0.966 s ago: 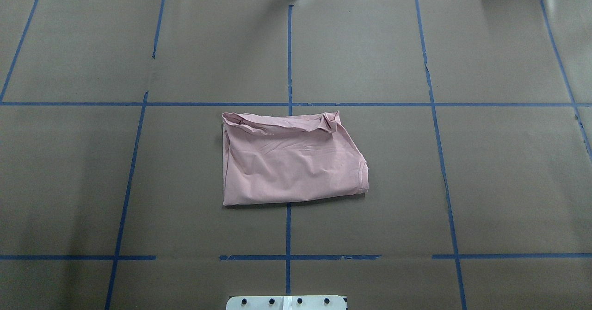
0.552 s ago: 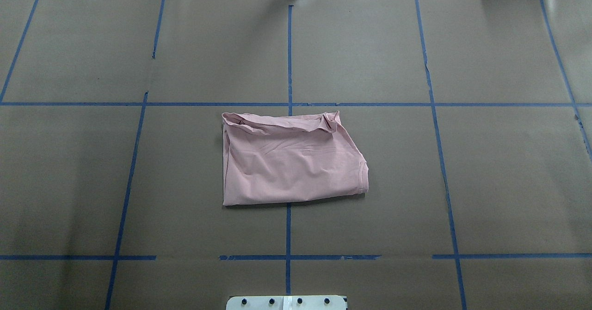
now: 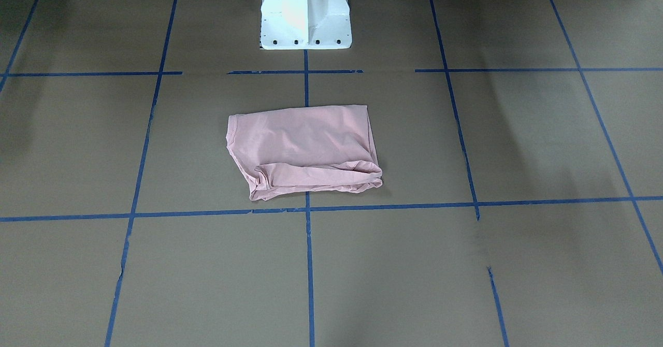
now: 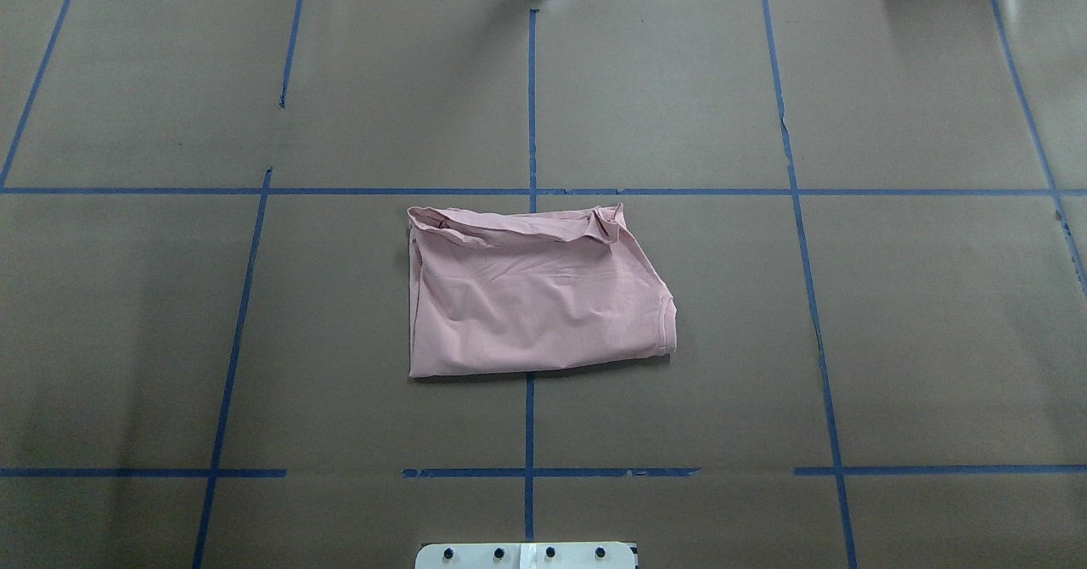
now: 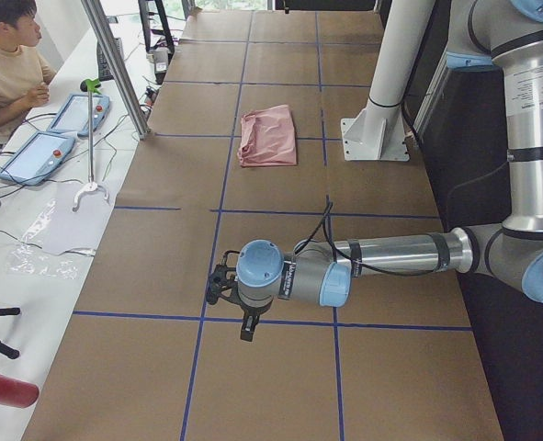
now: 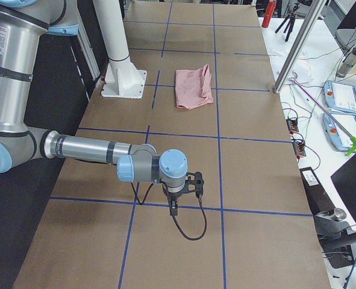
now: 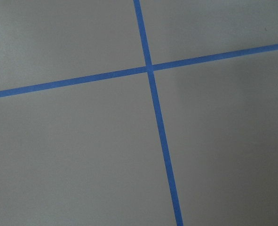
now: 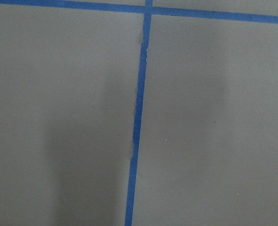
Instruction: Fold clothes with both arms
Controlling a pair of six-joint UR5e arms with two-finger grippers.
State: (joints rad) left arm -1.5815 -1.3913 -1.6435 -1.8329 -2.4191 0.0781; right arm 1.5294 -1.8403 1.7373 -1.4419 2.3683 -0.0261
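- L gripper (image 5: 218,285): low over a tape cross (image 7: 149,69), well apart from the shirt; can't tell if jaws are spread or pressed together.
- Pink T-shirt (image 4: 535,297): folded to a rough rectangle mid-table (image 4: 892,340), straddling the centre line, near the white base (image 3: 305,26); nothing touches it.
- Handling, prob.: light, soft, floppy; pinch 2 corners of the rumpled far edge, 1 per arm.
- R gripper (image 6: 196,182): well apart too; jaws likewise can't be told.
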